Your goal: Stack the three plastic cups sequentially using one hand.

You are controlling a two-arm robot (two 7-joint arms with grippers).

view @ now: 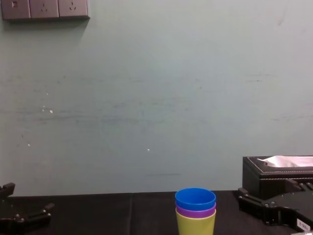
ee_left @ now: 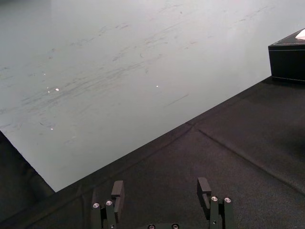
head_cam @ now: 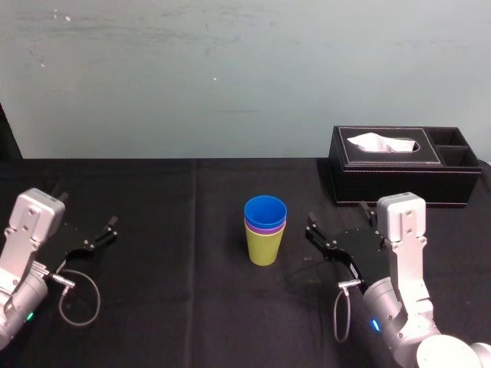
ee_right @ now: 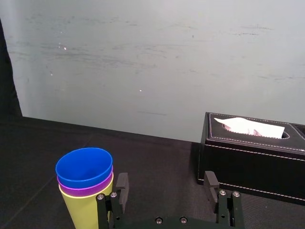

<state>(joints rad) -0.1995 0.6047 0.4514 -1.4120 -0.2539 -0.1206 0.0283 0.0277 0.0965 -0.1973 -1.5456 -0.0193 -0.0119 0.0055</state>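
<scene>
1. Stack: the yellow-green cup [head_cam: 264, 249] is at the bottom, upright on the black worktop [head_cam: 176, 307], roughly centre. The purple cup [head_cam: 255, 227] is nested in it with just its rim band showing. The blue cup [head_cam: 265, 208] is nested on top. Rims look level, no visible tilt.
2. Right gripper [head_cam: 341, 216]: just beside the stack on its right, low over the worktop, not touching the cups. Jaws spread wide, holding nothing.
3. Left gripper [head_cam: 87, 211]: parked far left, well apart from the cups. Jaws also wide open, empty.
4. Tissue box [head_cam: 399, 180]: back right, behind the right arm, not involved.
5. Step, my read: all three cups are nested, so stacking looks done. What's in hand is clearing off.
6. Next move calls for pulling the right arm back from the stack without clipping the near jaw on the yellow-green cup. It's light plastic, so a nudge would likely slide or tip the lot. Mind the tissue box on the other side. No regrasp needed unless the blue cup isn't fully seated, and I can't confirm its depth from here.
</scene>
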